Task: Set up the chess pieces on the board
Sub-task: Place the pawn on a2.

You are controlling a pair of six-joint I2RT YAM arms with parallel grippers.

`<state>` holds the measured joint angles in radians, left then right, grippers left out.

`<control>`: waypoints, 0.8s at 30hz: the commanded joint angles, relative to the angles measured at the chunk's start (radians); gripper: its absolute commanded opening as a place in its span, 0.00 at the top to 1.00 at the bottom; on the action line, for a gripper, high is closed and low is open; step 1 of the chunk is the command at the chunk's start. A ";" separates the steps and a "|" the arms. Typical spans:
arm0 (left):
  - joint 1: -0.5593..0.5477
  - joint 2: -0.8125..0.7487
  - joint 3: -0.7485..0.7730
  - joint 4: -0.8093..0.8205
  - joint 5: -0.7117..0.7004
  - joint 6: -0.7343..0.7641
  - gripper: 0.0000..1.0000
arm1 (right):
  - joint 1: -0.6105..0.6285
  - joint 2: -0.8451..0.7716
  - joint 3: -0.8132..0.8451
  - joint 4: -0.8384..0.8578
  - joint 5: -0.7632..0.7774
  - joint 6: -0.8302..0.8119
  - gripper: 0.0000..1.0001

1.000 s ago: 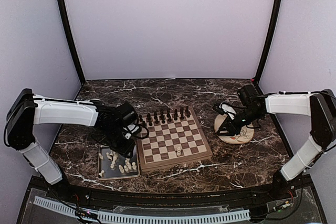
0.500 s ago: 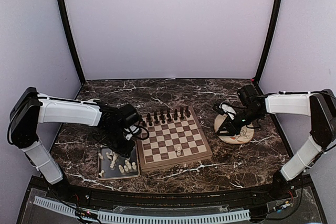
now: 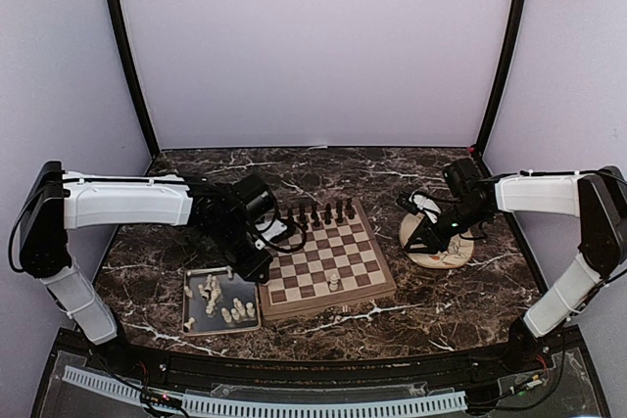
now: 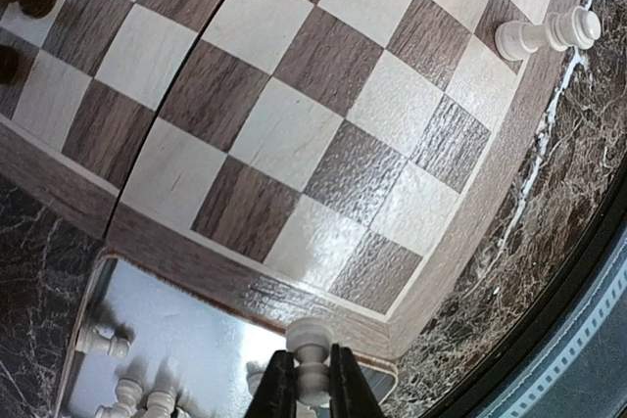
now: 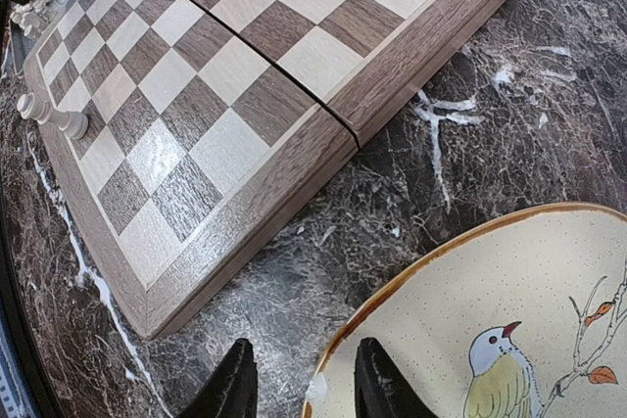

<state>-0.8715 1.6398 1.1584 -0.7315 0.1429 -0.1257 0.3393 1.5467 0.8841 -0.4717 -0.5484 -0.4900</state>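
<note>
The board (image 3: 328, 302) lies mid-table with a row of dark brown chess pieces (image 3: 313, 214) along its far edge and one cream-white piece (image 3: 334, 282) near its front. My left gripper (image 3: 258, 261) hangs over the board's near-left corner by the tray, shut on a cream-white piece (image 4: 312, 351) pinched at its stem between the black fingers (image 4: 280, 389). Under it, more white pieces (image 4: 103, 343) lie in the grey tray (image 4: 186, 320). My right gripper (image 5: 299, 384) stands open and holds nothing, over the rim of the bird plate (image 5: 509, 320).
The grey metal tray (image 3: 188, 325) sits against the board's left side near the front. The round plate (image 3: 453, 256) lies right of the board. Dark marble table (image 3: 460, 301) surrounds them. Black frame posts stand at both back corners.
My left gripper has shut on a white piece from the tray, and the arm has swung right toward the board's left edge. The right arm has not moved.
</note>
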 commanded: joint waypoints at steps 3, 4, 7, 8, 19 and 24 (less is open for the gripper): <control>-0.015 0.061 0.062 0.027 0.008 0.032 0.98 | -0.003 0.001 0.001 0.004 0.005 -0.008 0.65; -0.018 0.071 0.069 0.028 0.008 0.034 0.98 | -0.003 0.001 0.001 0.004 0.006 -0.008 0.65; -0.027 0.097 0.081 0.033 0.002 0.041 0.97 | -0.003 0.001 0.001 0.005 0.008 -0.010 0.65; -0.029 0.104 0.086 0.035 0.000 0.042 0.97 | -0.003 0.003 0.001 0.005 0.007 -0.010 0.65; -0.041 0.149 0.107 0.013 -0.021 0.054 0.95 | -0.003 0.009 0.001 0.002 0.006 -0.013 0.65; -0.044 0.155 0.108 0.016 -0.042 0.043 0.88 | -0.003 0.012 0.002 0.002 0.005 -0.013 0.65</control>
<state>-0.9081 1.7916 1.2442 -0.6968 0.1310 -0.0883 0.3393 1.5467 0.8841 -0.4717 -0.5426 -0.4931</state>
